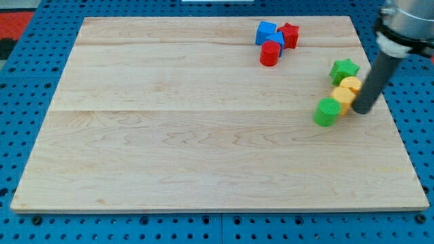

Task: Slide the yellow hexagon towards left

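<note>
Two yellow blocks sit at the board's right side. One yellow block [351,85] lies just below a green star [344,68]. The other yellow block [342,98], which may be the hexagon, lies below it, touching a green cylinder [327,112] on its lower left. My tip [363,110] stands just right of these yellow blocks, touching or nearly touching them. The dark rod rises to the view's upper right.
A blue block [267,32], a red star-like block [290,34] and a red cylinder [270,53] cluster near the board's top edge. The wooden board [203,135] lies on a blue pegboard; its right edge is close to my tip.
</note>
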Motion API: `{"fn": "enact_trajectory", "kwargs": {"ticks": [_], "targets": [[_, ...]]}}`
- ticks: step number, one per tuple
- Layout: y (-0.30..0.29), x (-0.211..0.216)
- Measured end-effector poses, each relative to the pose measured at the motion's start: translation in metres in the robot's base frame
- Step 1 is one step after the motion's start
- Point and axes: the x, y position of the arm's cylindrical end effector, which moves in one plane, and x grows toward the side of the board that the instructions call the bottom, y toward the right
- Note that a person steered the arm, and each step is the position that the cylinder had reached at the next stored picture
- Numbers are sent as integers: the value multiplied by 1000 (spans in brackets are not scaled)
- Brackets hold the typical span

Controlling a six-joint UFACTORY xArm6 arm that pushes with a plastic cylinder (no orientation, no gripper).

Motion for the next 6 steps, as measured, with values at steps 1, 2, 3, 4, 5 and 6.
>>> {"fn": "enact_trajectory", "kwargs": {"ticks": [1,2,3,4,5,6], "targets": [[-45,-12],[-78,-35],[-60,-54],[-56,-67],[-99,-69],[-163,-62]]}}
